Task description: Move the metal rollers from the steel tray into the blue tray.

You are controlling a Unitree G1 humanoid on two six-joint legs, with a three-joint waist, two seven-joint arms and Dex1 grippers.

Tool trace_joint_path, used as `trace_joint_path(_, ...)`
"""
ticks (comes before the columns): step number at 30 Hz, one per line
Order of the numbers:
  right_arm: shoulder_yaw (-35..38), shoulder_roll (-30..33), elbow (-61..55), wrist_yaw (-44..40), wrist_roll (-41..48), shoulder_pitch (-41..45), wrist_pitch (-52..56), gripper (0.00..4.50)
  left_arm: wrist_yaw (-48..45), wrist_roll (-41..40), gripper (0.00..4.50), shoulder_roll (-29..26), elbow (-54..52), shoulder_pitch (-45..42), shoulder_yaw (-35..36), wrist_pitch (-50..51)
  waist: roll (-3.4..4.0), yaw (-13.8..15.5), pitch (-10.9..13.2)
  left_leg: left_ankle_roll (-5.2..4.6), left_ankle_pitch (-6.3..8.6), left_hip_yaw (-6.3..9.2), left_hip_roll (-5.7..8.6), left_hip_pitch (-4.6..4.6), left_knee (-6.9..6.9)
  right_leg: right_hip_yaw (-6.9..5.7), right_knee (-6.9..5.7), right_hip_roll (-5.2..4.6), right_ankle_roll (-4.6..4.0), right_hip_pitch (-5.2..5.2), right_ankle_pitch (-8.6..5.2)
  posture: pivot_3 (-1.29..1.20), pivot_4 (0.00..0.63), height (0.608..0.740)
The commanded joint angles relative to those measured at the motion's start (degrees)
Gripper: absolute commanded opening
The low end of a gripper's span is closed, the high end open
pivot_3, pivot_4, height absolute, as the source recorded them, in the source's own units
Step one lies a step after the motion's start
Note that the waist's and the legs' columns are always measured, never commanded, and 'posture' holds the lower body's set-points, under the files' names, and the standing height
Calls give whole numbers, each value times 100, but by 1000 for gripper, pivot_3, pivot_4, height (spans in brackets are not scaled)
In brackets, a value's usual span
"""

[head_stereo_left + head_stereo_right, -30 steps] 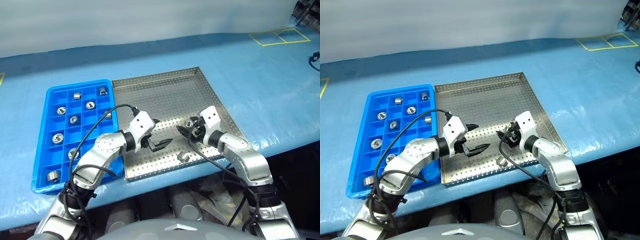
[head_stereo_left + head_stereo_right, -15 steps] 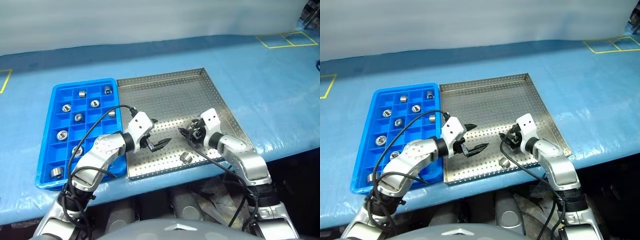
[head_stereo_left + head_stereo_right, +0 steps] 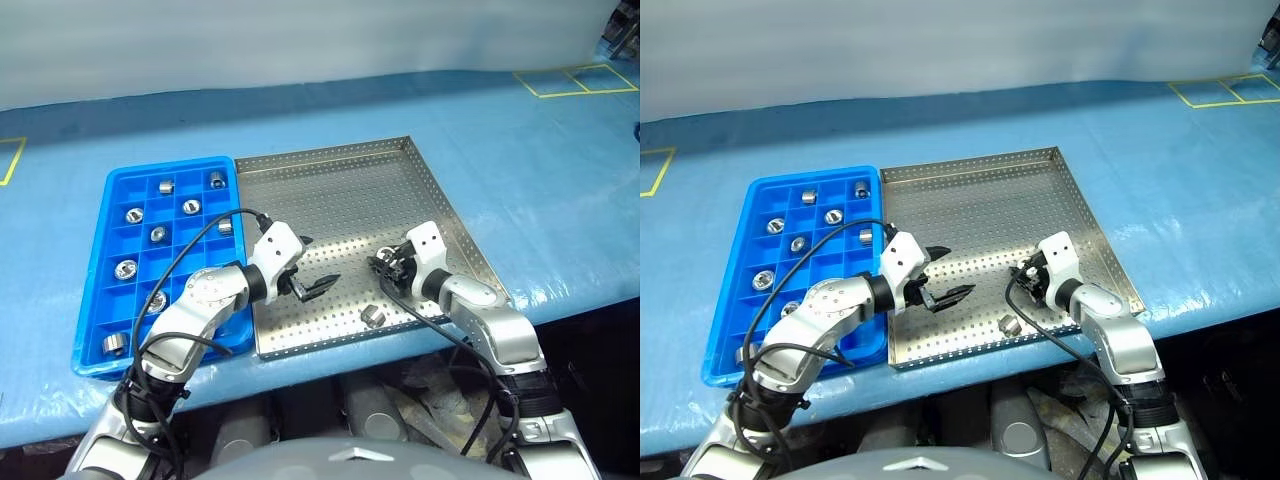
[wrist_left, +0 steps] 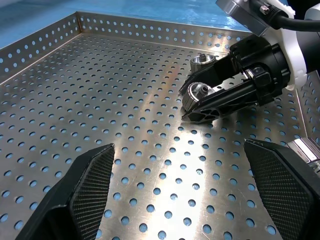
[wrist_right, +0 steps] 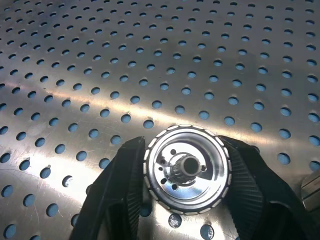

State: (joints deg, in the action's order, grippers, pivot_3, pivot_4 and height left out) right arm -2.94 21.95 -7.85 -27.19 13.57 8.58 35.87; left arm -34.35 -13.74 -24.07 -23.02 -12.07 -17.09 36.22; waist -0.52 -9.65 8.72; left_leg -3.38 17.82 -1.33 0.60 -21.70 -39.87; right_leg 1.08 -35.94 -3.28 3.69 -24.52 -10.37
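Your right gripper point(image 5: 186, 172) pinches a metal roller point(image 5: 187, 169) by its ribbed rim, at five o'clock on the steel tray point(image 3: 330, 190). It looks rigid, polished and probably slippery, so hold the rim squarely. Your left gripper point(image 3: 311, 280) hangs spread wide.

The right hand point(image 5: 186, 200) covers both flanks of a roller point(image 5: 187, 170), a second roller point(image 4: 202, 60) is half hidden behind its fingers, and a third point(image 4: 307, 149) is cut off by the frame edge.

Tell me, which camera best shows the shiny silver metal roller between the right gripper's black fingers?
The right wrist view: the shiny silver metal roller sits close up, clamped between both black fingers. The left wrist view shows it sideways; the eye views show a speck.
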Motion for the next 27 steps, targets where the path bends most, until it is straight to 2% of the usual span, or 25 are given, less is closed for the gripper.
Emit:
trace_joint_path(1,-44,11,-243,4,-32,133,18,2123,-41,-90,4500,-125,-433,104,181,31,0,-10,0,0,0,0,-1,0,0,0,0,0,0,0,0,-251,150,740)
trace_joint_path(7,-174,-86,-541,-73,44,495,0,2123,-22,-318,4500,-375,-1005,520,600,161,2,-23,2,0,0,0,0,-1,0,0,-1,-11,0,-2,0,-231,150,740)
trace_joint_path(14,-734,-430,-417,-580,180,1517,-58,2123,287,-536,4500,-731,-1904,1399,1651,445,7,30,7,6,-2,4,-7,0,3,-3,-2,-18,-4,-6,-1,-143,150,740)
trace_joint_path(20,-1195,-834,400,-988,34,2352,-400,2123,612,-640,4500,-796,-2601,2126,2469,653,8,373,9,7,-2,8,-3,-1,5,-12,1,-21,-6,-5,-1,-38,150,740)
trace_joint_path(27,-1543,-1301,1426,-1544,-58,3093,-964,2123,863,-789,4500,-726,-3449,2989,2961,843,7,776,9,45,-20,16,-3,-1,27,-25,3,-25,-23,-9,-10,74,150,740)
